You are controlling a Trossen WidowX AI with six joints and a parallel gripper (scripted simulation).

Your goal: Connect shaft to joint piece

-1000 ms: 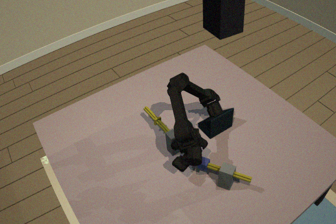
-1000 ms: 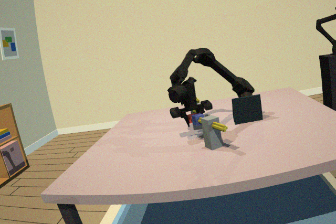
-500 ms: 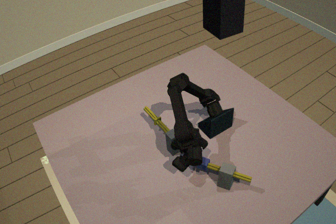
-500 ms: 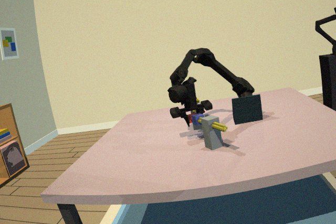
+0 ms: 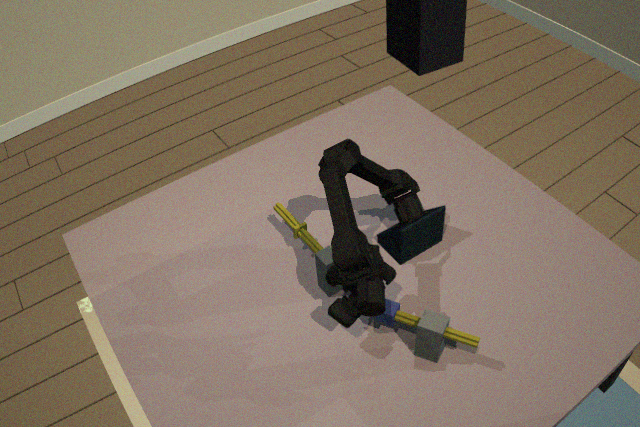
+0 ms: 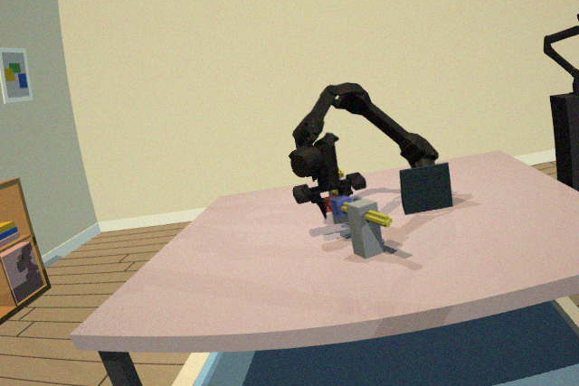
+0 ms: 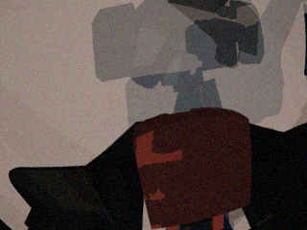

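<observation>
Two yellow shafts are meeting under the gripper [image 5: 361, 308] in the top view, at about six o'clock from the arm's base [image 5: 434, 215]; a blue cube [image 5: 388, 314] is peeking out beside the red joint piece. Seen from outside, the fingers are clamping that piece beside the grey block [image 6: 365, 232]. At the wrist, its red face [image 7: 195, 167] is filling the half-open jaws. It looks stiff and light, best gripped on flat sides.
</observation>
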